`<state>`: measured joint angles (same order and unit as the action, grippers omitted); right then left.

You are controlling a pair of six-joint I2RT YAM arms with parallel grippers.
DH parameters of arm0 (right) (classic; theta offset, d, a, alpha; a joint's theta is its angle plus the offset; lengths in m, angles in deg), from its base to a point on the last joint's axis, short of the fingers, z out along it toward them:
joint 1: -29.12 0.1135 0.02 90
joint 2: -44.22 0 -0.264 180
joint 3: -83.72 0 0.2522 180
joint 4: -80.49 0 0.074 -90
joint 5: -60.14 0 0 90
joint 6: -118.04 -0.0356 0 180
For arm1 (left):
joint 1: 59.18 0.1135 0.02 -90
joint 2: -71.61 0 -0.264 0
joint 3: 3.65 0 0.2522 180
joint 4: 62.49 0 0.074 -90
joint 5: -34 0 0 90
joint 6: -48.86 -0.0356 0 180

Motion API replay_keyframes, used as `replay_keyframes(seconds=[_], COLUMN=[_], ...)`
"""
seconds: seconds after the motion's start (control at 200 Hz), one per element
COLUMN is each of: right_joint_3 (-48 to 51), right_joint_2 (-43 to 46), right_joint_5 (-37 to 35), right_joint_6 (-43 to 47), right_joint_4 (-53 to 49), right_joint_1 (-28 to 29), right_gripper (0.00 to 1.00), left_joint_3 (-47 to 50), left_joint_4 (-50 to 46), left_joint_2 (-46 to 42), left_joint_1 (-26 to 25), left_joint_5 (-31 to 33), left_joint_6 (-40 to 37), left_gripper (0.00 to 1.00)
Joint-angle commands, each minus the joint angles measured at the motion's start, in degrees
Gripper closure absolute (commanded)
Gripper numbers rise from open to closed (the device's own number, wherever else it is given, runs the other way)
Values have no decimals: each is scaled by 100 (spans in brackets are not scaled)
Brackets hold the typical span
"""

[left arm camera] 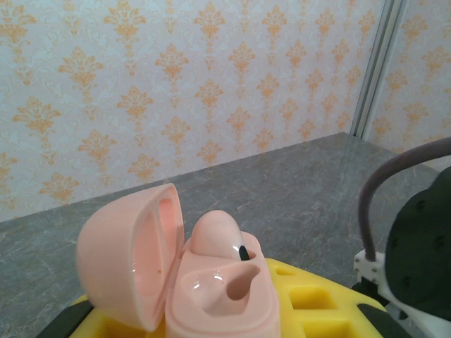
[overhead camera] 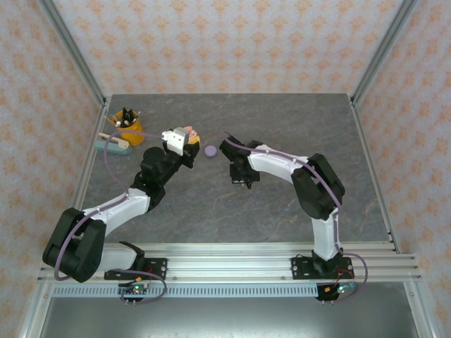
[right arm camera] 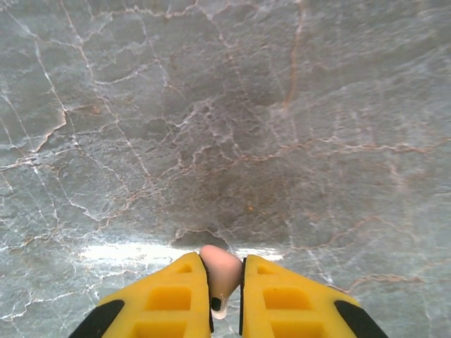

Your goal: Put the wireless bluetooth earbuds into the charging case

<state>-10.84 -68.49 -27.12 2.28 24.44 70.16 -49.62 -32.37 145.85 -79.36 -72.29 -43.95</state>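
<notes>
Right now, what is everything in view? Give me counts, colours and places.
charging case: one, pink, lid open, held off the table by the left gripper
earbud in case: one, pink, seated
loose earbud: one, pink, pinched by the right gripper
round case: one, purple, on the table between the grippers
cup: one, yellow, far left, dark items inside
flat item: one, teal and cream, beside the cup, unidentifiable
table: grey marble
left gripper: shut on the charging case
right gripper: shut on the loose earbud

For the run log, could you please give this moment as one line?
left fingers: shut on open pink case, seated bud inside | right fingers: pinch pink earbud | purple case: on table
</notes>
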Motion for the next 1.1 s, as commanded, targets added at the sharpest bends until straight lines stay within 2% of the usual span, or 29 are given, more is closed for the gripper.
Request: replay_keyframes(seconds=[0.0,0.295,0.696,0.756,0.911,1.091], right_joint_3=[205,-54,-527,-610,-845,-1007], right_joint_2=[410,24,-492,-548,-624,-714], right_joint_5=[-415,-26,532,542,575,574], right_joint_6=[-65,66,692,739,475,-149], right_joint_4=[439,170,-561,-674,-919,-1010], right_joint_1=[-33,-43,-67,-78,-87,-87], right_gripper=[86,86,86,84,71,67], left_joint_3=[-233,-313,-252,-236,-190,-154], left_joint_4=[-19,-25,73,93,162,209], left_joint_2=[-52,-10,17,12,12,-6], left_joint_1=[50,45,50,50,50,50], left_joint_5=[-115,-146,-137,-138,-111,-88], left_joint_6=[70,116,175,192,210,211], left_gripper=[100,100,100,100,100,100])
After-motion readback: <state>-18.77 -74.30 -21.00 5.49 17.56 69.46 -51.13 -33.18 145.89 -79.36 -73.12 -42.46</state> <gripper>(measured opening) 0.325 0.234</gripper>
